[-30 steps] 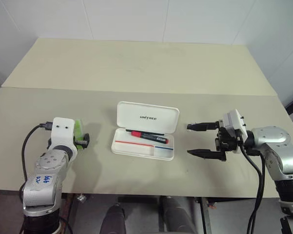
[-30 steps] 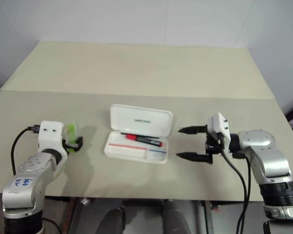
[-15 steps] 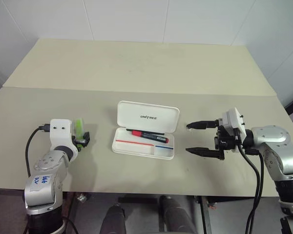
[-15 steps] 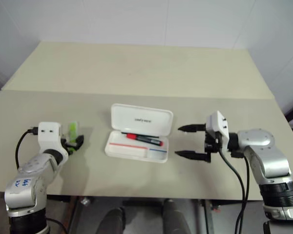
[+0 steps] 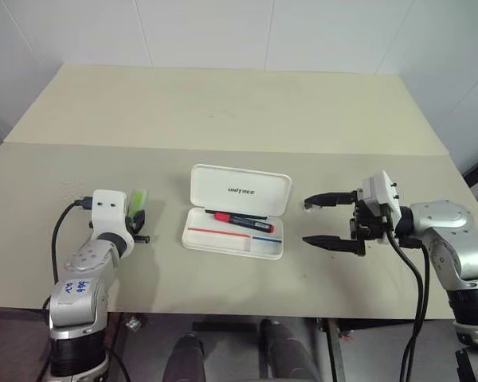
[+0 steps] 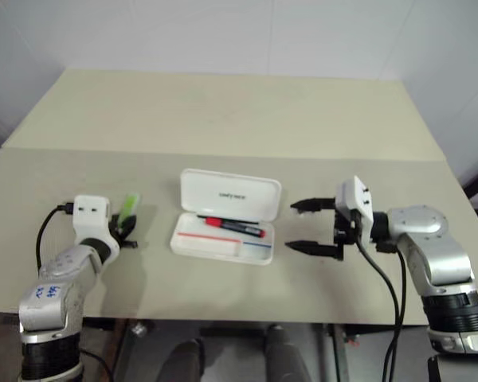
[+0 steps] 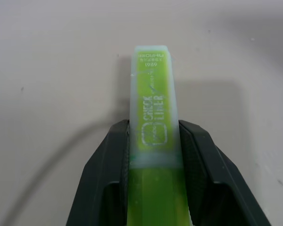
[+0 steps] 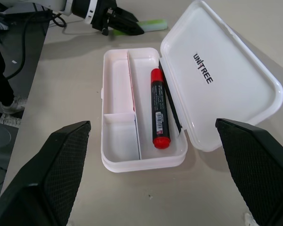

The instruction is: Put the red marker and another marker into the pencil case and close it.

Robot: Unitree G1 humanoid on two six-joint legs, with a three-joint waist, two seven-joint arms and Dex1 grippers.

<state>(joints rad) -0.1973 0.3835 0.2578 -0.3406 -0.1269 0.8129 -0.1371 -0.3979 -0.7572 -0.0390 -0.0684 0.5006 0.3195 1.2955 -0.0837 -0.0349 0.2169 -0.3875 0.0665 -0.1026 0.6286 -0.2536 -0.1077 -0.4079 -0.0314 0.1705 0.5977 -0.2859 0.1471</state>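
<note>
Pale beige counter (image 5: 239,111) against white tiled walls, open pencil case (image 5: 236,211) at its middle.

From the head views: lid of the case propped up at the far side, red marker (image 5: 244,219) lying inside along the hinge, red and blue stripe along the top edges of the case's dividers. Well to the left, on the counter, green highlighter (image 5: 136,203) between the black fingers of the left tool (image 5: 135,227). Just right of the case, right tool (image 5: 328,220) hovering with fingers spread wide, nothing between them. From the left wrist: both fingers (image 7: 108,160) pressed against the sides of the highlighter, clear cap pointing away, white lettering on its face. From the right wrist: dividers splitting the case into compartments, "UNITREE" on the lid, marker in the long compartment next to the lid.
</note>
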